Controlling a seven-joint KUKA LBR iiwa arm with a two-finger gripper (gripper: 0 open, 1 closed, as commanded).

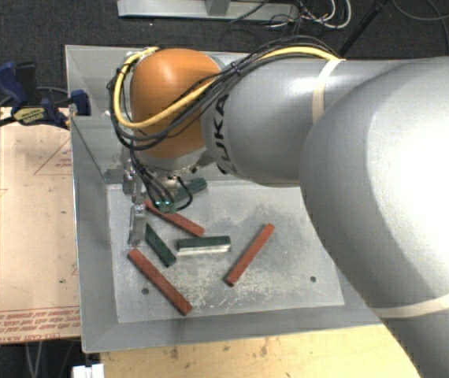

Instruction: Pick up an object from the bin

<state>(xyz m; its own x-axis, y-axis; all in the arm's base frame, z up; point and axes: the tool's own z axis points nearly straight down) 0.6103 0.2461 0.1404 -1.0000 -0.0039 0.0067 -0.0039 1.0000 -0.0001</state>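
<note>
My gripper (138, 225) reaches down under the orange wrist cover at the left of the bin floor. Its tip stands just left of a small dark green block (160, 246) and above the upper end of a long red stick (159, 280) that lies slanted toward the front. A shorter red stick (180, 221) lies slanted just right of the gripper. Close under the wrist lies another dark green piece (195, 186), partly hidden.
A pale grey-green bar (203, 245) lies flat in the middle of the bin. Right of it a further red stick (249, 254) lies slanted. The bulky grey arm covers the bin's right and rear. The bin's left wall is close to the gripper.
</note>
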